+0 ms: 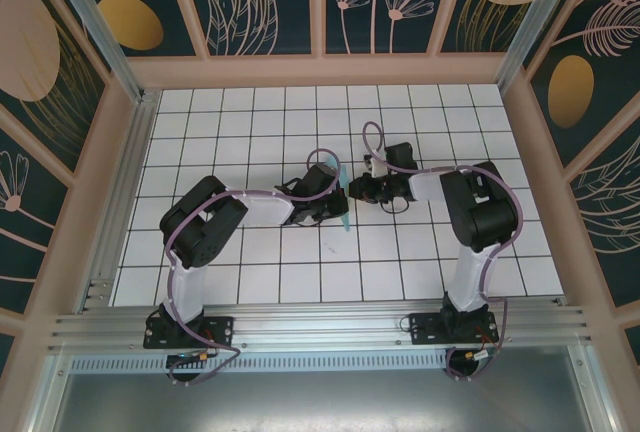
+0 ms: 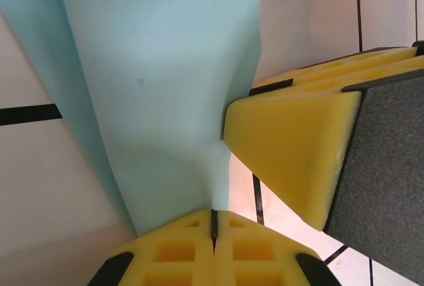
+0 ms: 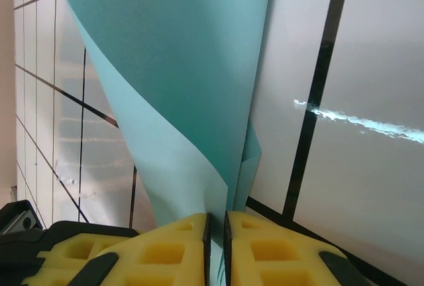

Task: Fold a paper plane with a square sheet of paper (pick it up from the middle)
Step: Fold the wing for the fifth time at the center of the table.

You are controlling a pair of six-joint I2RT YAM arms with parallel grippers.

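Jaws of left gripper [image 2: 213,223] pinch one paper sheet [image 2: 165,67]; those of right gripper are still closing on it.

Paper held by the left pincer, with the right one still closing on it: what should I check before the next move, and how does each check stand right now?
1. Left pincer shut on the paper: ok.
2. Right pincer shut on the paper's edge: not yet, still closing.
3. Layers lying flat together: not ok, one flap curls loose in the right wrist view.
4. Gap between the two pincers: cannot tell, they sit very close together.
5. Paper lifted off the table: cannot tell.
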